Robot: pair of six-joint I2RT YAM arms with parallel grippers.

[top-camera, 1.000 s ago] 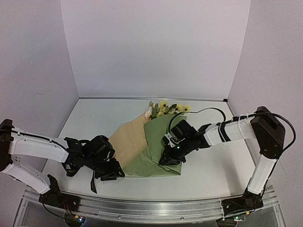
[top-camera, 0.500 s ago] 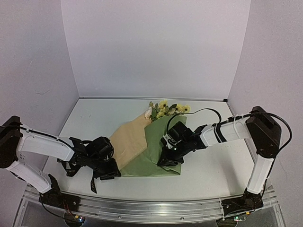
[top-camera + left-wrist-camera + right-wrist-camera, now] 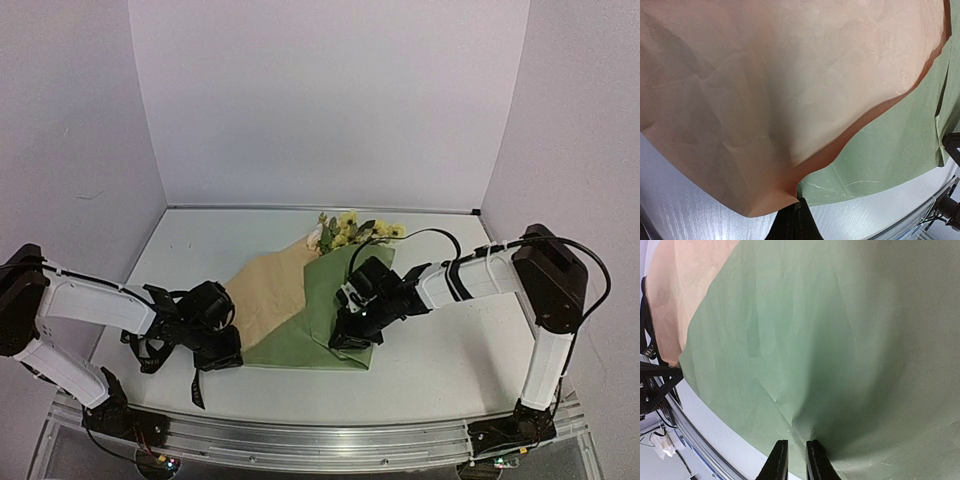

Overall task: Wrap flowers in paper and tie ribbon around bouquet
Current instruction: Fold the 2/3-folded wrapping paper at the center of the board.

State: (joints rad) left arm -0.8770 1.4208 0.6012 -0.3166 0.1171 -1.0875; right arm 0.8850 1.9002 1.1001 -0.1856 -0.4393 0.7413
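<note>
White counter (image 3: 200,250), pale lilac walls (image 3: 330,100), metal rail (image 3: 320,442) along near edge. Paper (image 3: 300,325) mid-counter, tan flap left, green right; flowers (image 3: 352,230) poke out at far end. Left pincer (image 3: 799,204) closed, pinching tan near corner. Right pincer (image 3: 795,446) nips green near edge. Black cable (image 3: 440,234) arcs beside flowers.

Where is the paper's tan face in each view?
Top external: paper, tan flap left of the olive face.
Left wrist: paper, tan fills the upper left.
Right wrist: paper, tan only in the top-left corner.
Shared landmark: the line where tan meets olive.
</note>
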